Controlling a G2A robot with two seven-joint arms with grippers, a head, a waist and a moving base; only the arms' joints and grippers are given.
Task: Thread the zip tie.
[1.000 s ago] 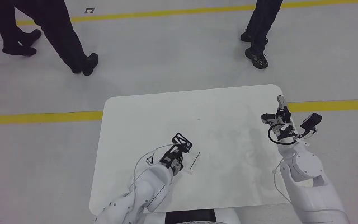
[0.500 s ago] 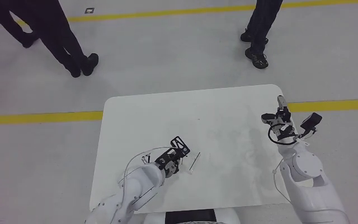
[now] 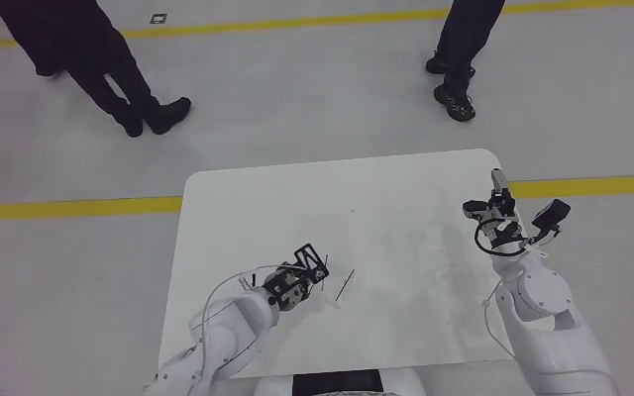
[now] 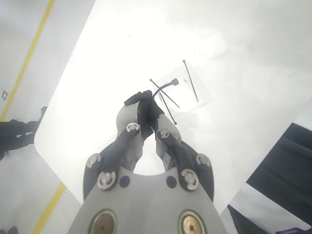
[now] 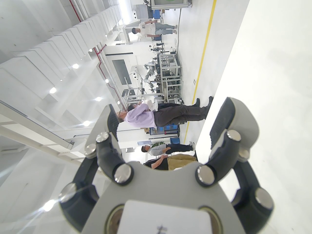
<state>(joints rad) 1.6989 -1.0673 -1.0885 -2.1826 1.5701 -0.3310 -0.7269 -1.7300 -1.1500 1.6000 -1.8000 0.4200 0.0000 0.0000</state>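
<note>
Bright overhead glare on table (image 4: 102, 49)

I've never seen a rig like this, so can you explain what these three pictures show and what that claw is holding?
It is a two-armed robot at a white rounded table. One picture looks down from above its arms; the other two come from cameras on each wrist. The left gripper is shut on a thin black plastic zip tie. More black zip ties lie loose on the table, one on a clear plastic bag. The right gripper is open, holding nothing, at the table's edge.
</note>
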